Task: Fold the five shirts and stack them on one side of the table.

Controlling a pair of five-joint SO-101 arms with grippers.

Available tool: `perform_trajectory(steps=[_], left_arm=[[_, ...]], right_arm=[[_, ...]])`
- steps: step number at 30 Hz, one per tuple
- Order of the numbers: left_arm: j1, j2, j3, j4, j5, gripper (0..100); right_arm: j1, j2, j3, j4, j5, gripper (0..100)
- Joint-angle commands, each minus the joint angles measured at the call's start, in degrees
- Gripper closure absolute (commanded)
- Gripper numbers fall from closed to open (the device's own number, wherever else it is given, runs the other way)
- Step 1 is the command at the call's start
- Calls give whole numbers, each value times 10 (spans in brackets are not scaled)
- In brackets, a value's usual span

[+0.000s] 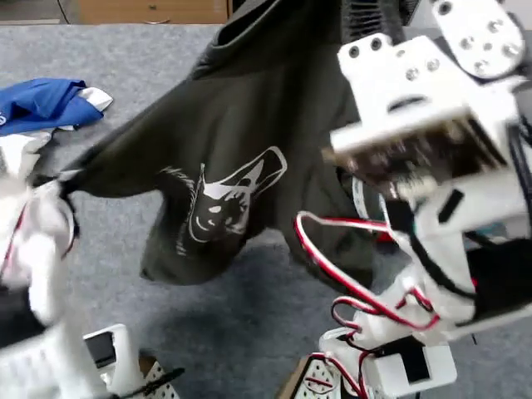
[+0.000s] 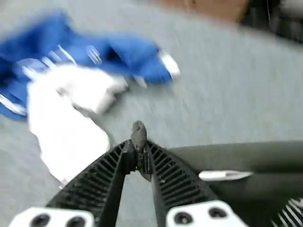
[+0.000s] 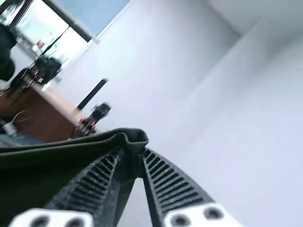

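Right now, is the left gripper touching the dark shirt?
Touching. In the left wrist view the left gripper is shut on a corner of the dark shirt.

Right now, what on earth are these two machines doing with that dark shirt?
Two robot arms hold a dark olive shirt with a white cartoon print up over the grey table. The left gripper pinches one end, the right gripper a raised edge. A crumpled blue shirt and a white shirt lie unfolded nearby.

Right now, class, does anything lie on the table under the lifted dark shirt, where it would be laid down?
Nothing visible does: no object lies on the table under the dark shirt. A blue shirt and a white shirt lie to one side, past the left gripper that pinches it.
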Motion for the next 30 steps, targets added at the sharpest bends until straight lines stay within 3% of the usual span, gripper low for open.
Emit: perform_trajectory(steps=[1,10,18,24,30], left_arm=[[-56,-42,-26,-15,-3,981],[-93,-85,-74,-20,0,981],[-95,-84,-105,-137,-4,981],[-157,-84,-105,-193,-4,981],[-165,-86,-100,-173,-4,981]], right_arm=[[-2,0,-26,-54,6,994],[-2,-1,-26,-114,6,994],[0,-26,-22,-111,6,994],[1,-27,-22,-109,6,994],[0,-25,-22,-94,5,994]])
